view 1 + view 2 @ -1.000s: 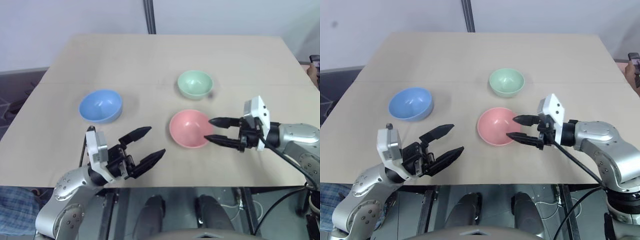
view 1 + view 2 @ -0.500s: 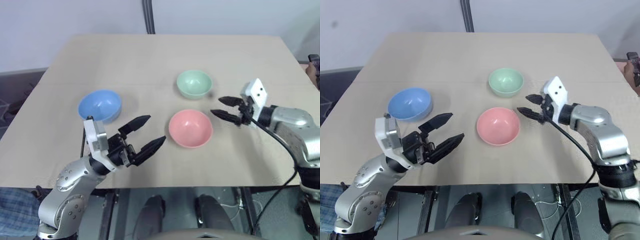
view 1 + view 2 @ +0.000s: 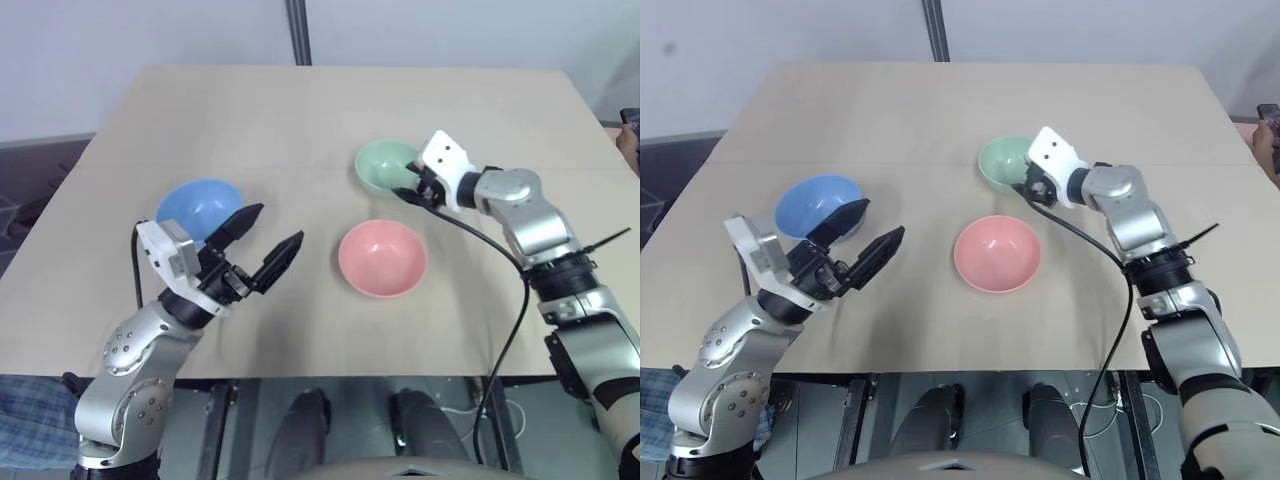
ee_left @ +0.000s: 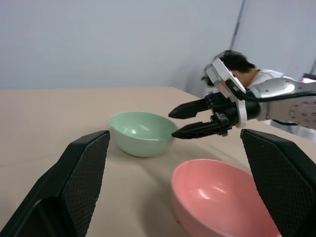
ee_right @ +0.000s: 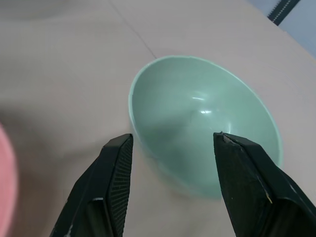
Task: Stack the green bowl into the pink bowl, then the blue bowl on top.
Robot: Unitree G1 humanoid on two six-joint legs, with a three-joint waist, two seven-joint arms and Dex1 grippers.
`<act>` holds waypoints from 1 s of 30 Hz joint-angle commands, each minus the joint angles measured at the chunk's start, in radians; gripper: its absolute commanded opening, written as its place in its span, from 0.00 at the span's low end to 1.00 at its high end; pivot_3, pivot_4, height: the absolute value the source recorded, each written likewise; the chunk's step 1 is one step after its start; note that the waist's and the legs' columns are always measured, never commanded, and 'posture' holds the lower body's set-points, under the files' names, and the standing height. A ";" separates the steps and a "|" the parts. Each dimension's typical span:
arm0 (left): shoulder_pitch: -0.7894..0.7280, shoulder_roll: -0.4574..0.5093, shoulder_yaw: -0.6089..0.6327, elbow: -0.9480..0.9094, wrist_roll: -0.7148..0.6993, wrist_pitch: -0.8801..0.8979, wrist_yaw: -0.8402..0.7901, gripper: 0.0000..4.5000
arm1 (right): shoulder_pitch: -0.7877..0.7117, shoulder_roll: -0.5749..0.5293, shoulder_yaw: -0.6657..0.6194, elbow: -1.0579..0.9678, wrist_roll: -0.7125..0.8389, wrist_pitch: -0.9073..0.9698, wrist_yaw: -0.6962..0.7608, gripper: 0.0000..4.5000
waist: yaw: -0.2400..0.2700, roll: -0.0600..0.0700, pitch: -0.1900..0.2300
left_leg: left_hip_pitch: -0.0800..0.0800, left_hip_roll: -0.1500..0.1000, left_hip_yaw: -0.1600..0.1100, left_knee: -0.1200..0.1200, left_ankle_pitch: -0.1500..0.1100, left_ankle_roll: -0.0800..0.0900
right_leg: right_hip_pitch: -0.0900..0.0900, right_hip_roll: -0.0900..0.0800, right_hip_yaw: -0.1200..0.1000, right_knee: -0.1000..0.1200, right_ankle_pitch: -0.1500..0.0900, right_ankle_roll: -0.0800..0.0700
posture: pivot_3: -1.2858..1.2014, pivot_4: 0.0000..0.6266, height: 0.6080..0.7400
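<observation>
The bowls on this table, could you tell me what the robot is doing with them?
The right gripper, fingers open, is at the near rim of the green bowl without gripping it. The pink bowl sits empty nearer the robot. The left gripper hovers open beside the blue bowl. Nothing is stacked.

table (image 3: 300,110): light wood (seamed) | wall (image 3: 150,30): pale | floor (image 3: 40,180): grey
</observation>
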 commanded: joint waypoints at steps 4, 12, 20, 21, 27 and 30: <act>0.019 -0.021 0.050 -0.005 0.026 -0.048 0.037 1.00 | -0.121 0.081 0.043 0.158 -0.080 -0.047 0.000 0.60 | -0.001 0.000 0.000 | 0.000 0.000 0.000 0.000 0.000 0.000 | -0.001 0.000 0.000 0.001 0.000 0.000 | 0.52 0.24 1.00; 0.025 -0.036 0.063 0.009 0.039 -0.063 0.055 1.00 | -0.200 0.170 0.106 0.346 -0.190 -0.094 -0.023 0.60 | -0.001 0.000 0.000 | 0.000 0.000 0.001 0.000 0.000 0.000 | -0.002 0.000 0.001 0.002 0.000 0.000 | 0.52 0.24 1.00; 0.056 -0.046 0.075 -0.012 0.032 -0.069 0.073 1.00 | -0.236 0.207 0.095 0.435 -0.225 -0.141 -0.019 0.01 | -0.002 0.000 0.000 | -0.001 0.000 0.001 0.000 0.000 0.000 | -0.002 0.000 0.001 0.002 0.000 0.000 | 0.52 0.24 1.00; 0.061 -0.047 0.073 -0.016 0.033 -0.069 0.075 1.00 | -0.233 0.207 0.094 0.433 -0.226 -0.146 -0.016 0.01 | -0.002 0.000 0.000 | -0.001 0.000 0.001 0.000 0.000 0.000 | -0.002 0.000 0.001 0.002 0.000 0.000 | 0.52 0.24 1.00; 0.064 -0.044 0.062 -0.020 0.034 -0.068 0.073 1.00 | -0.216 0.192 0.075 0.360 -0.217 -0.211 0.007 0.01 | -0.002 0.001 0.000 | -0.001 0.000 0.001 -0.001 0.000 0.000 | -0.003 0.000 0.001 0.002 0.000 0.000 | 0.52 0.24 1.00; 0.057 -0.039 0.059 -0.015 0.032 -0.067 0.068 1.00 | -0.184 0.167 0.046 0.240 -0.167 -0.245 0.068 0.01 | -0.002 0.001 0.001 | -0.001 0.000 0.001 -0.001 0.000 0.000 | -0.003 0.000 0.001 0.002 0.000 0.000 | 0.52 0.24 1.00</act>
